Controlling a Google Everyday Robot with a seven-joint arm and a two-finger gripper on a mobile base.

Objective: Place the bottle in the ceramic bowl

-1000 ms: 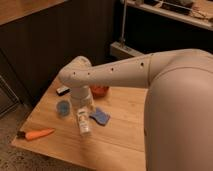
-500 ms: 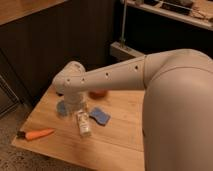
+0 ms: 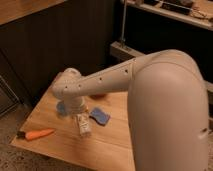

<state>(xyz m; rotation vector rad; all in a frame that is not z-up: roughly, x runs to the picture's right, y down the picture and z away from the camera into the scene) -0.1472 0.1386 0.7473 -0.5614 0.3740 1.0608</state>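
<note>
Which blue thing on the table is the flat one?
The blue rectangular sponge, beside the whitish boxy bottle under the gripper; the other is a round blue cup.

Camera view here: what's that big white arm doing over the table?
A robot arm reaches across a wooden table. Its tool is down at the upper end of a small whitish bottle; whether it grips it cannot be told. The red bowl, where the bottle belongs, peeks out from behind the arm, and the bottle is not in it yet. A blue sponge, a blue cup and a carrot lie nearby.
</note>
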